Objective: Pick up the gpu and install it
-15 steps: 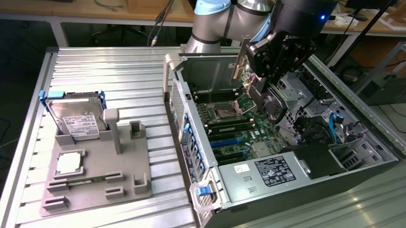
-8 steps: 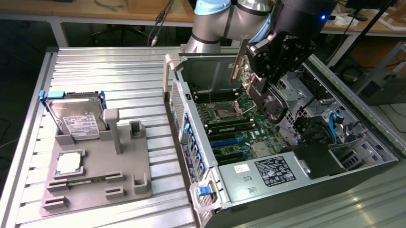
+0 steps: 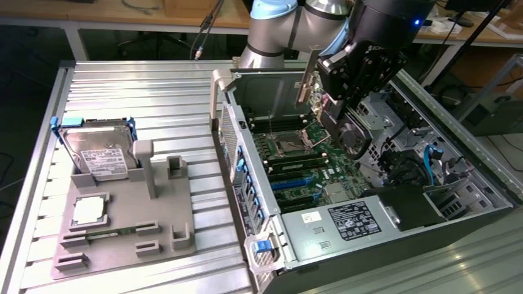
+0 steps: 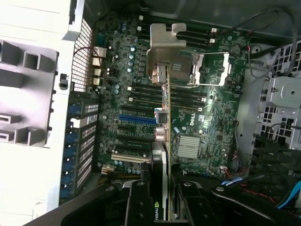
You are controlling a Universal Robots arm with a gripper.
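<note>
gpu [image 3: 347,131]: edge-down over the motherboard [image 4: 207,117], inside the case [image 3: 351,239] on the exterior view's right.
grip: my gripper [image 3: 342,98] clenched on the gpu.
step: install, I judge; not yet seated.
needs: edge squared over the blue slot [image 4: 137,120].

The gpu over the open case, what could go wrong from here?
The gripper holds the gpu edge-on above the motherboard, and it looks crosswise to the blue slot. If lowered like that, it could strike other slots or parts. Its metal bracket might catch the case wall. If the grip slipped, the card would fall onto the board.
</note>
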